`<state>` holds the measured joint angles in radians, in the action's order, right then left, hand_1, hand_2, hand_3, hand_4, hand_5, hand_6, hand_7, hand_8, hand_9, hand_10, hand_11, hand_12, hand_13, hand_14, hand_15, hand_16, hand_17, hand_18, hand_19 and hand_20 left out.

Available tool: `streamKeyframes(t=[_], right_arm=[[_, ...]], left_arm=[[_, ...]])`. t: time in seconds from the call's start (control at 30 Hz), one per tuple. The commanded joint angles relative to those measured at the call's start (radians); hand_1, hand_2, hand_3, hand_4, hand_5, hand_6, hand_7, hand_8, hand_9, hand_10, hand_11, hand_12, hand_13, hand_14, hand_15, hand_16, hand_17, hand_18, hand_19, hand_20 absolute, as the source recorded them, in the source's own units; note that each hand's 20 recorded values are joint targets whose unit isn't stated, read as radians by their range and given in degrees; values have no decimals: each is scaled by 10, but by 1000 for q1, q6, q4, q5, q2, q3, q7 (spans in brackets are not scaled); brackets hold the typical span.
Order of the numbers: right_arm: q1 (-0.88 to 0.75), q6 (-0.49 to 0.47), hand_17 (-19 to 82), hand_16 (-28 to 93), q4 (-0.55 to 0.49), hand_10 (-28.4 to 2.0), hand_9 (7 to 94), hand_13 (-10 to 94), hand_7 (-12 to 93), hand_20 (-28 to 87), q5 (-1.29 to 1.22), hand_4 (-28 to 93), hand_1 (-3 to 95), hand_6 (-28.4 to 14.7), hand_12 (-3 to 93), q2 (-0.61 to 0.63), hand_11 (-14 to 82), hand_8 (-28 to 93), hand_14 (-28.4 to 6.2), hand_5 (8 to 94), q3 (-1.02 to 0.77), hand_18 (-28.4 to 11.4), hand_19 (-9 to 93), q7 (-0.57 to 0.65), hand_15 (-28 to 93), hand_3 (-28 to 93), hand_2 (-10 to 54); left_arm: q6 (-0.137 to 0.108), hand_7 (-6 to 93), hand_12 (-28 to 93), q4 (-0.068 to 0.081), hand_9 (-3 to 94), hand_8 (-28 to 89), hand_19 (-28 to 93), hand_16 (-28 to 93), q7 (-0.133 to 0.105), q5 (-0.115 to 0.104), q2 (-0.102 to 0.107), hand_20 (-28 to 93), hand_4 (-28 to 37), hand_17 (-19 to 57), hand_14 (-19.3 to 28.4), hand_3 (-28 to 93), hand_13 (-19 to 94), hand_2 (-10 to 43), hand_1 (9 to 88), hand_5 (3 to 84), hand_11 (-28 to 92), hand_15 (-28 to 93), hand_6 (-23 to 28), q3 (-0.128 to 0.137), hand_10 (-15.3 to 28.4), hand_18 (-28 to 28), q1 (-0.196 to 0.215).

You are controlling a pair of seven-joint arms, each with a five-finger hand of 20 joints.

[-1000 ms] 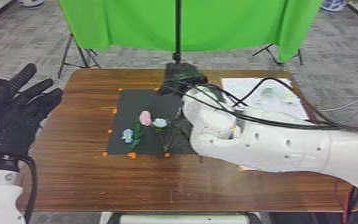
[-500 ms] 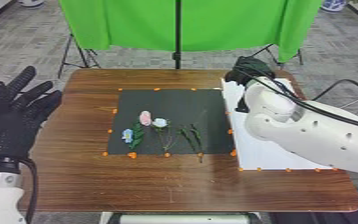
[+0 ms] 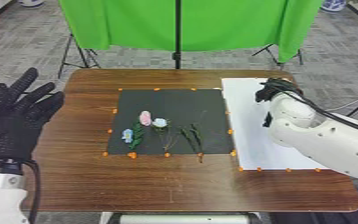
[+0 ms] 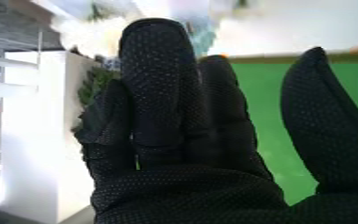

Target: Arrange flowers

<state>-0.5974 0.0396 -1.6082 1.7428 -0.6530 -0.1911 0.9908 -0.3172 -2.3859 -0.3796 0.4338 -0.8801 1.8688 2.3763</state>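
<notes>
On the dark mat [image 3: 158, 104], in the head view, lie a pink flower [image 3: 145, 118], a pale blue-white flower [image 3: 160, 123], a blue flower [image 3: 127, 135] and green stems [image 3: 193, 136]. My right hand [image 3: 277, 89] is over the white sheet, right of the mat. In the right wrist view my right hand [image 4: 189, 145] has bent fingers, the thumb standing apart, and nothing held between them. Beyond those fingers show cream flowers [image 4: 88, 36], something teal [image 4: 202, 40] and green leaves [image 4: 95, 82]. My left hand [image 3: 14, 117], fingers straight and spread, is at the table's left edge.
The white sheet [image 3: 251, 135] adjoins the mat on its right, partly covered by my right arm. Orange markers [image 3: 132, 155] line both edges. A green cloth [image 3: 229, 30] hangs on a stand behind the wooden table [image 3: 78, 175].
My right hand has gone from above the dark mat across to the white sheet, uncovering the mat's right part and the green stems. The left hand has barely shifted.
</notes>
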Motion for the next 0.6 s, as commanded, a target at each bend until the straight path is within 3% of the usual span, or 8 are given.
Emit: streamKeyframes(t=[0.03, 0.37, 0.47, 0.6], right_arm=[[-6, -45, 370, 124, 43, -157, 690, 698, 123, 329, 9, -238, 274, -6, 151, -50, 228, -115, -108, 463, -5, -210, 932, -25, 670, 801, 6], [-47, -129, 368, 122, 88, -152, 691, 699, 130, 331, -11, -255, 292, 14, 148, -77, 228, -122, -105, 433, -37, -212, 932, -7, 674, 798, -9], [-58, -104, 366, 122, 87, -146, 692, 698, 137, 326, -2, -261, 302, 13, 145, -66, 223, -127, -104, 482, -28, -211, 932, -7, 673, 794, -18], [-61, -59, 386, 121, 90, -109, 738, 735, 149, 290, 42, -275, 379, 14, 138, -60, 194, -131, -82, 598, 3, -198, 932, -10, 628, 776, -72]], left_arm=[[-3, 145, 109, 6, 301, -97, 703, -102, -3, -9, -3, -43, -283, -66, 281, 750, 237, 94, 167, 316, 251, 535, 79, -15, 197, 284, -2], [-1, 146, 109, 1, 301, -98, 700, -103, -23, -17, -1, -43, -283, -67, 280, 751, 238, 93, 169, 316, 252, 534, 78, -12, 197, 283, 17], [0, 146, 108, 0, 301, -97, 699, -102, -21, -16, -2, -42, -283, -67, 280, 751, 238, 93, 170, 316, 251, 535, 79, -11, 197, 284, 19], [2, 146, 108, 0, 302, -97, 700, -102, -19, -16, -3, -41, -283, -66, 281, 752, 238, 93, 170, 316, 252, 535, 79, -8, 197, 283, 20]])
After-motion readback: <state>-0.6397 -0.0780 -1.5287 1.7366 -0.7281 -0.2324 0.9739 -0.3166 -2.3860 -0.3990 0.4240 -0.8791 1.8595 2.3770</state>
